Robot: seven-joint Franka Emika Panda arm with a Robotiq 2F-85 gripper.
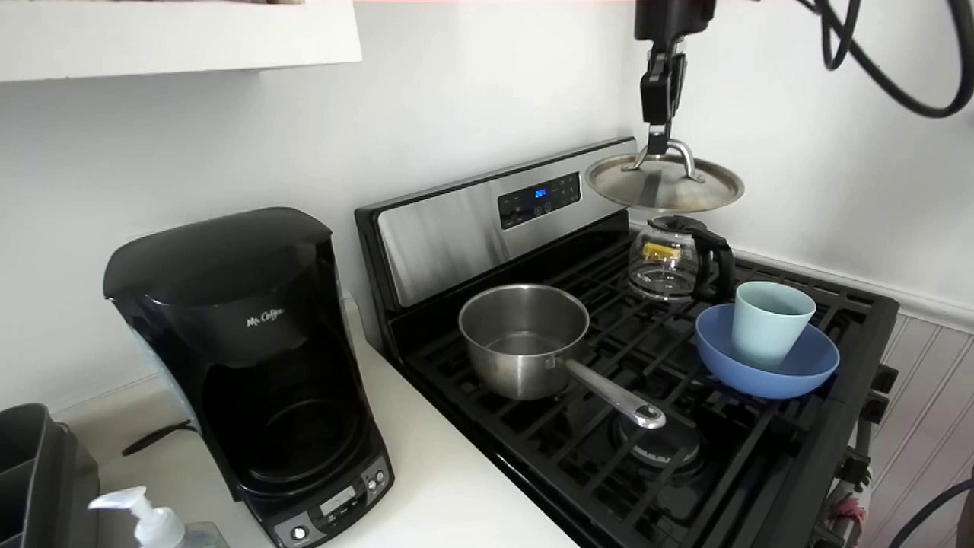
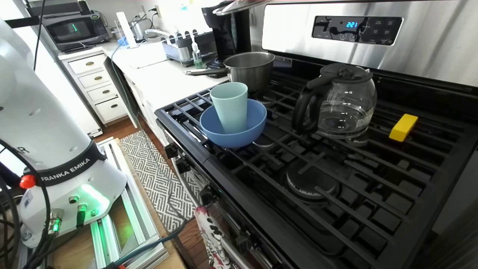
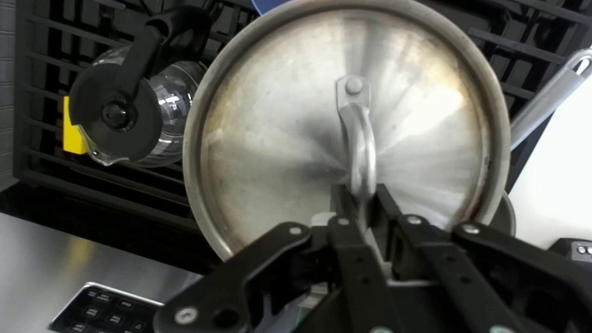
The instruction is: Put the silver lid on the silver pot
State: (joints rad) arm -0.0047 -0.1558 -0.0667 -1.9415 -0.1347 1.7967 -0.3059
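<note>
Wrist view: silver lid [image 3: 305,134] pinched at its arched handle [image 3: 364,155] by the gripper [image 3: 364,199], held just beneath it; in an exterior view, silver pot [image 1: 521,371] seen on stove [image 1: 647,342], below gripper and off toward coffee maker [image 1: 221,304].

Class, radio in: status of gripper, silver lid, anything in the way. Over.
Gripper shut, holding silver lid by its handle. Lid aloft, not yet on silver pot. Glass carafe and cup in blue bowl might snag a low path.
</note>
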